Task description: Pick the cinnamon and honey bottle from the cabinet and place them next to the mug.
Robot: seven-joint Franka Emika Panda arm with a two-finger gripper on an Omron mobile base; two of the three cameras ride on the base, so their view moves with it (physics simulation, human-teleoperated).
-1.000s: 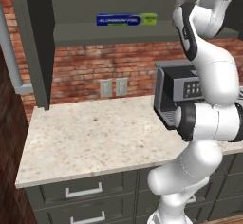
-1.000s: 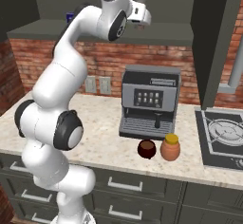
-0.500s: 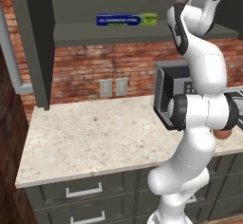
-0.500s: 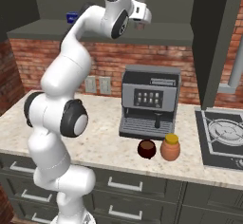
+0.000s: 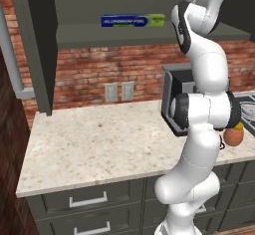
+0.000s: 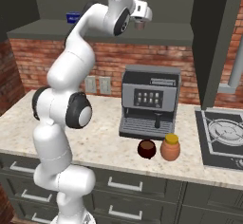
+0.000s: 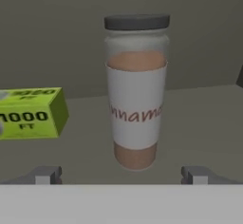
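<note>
cabinet [image 7: 199,118] shelf, cinnamon [image 7: 136,92] facing open gripper [image 7: 121,174]

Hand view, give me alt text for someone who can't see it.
An upright cinnamon jar with a dark lid and white label stands on the cabinet shelf, centred ahead of the open tool. The green end of a foil box lies to its left.

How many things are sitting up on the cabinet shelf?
2. The cinnamon jar stands upright on the shelf, right ahead of the open tool. The foil box lies further along the shelf. Others could hide behind the arm.
</note>
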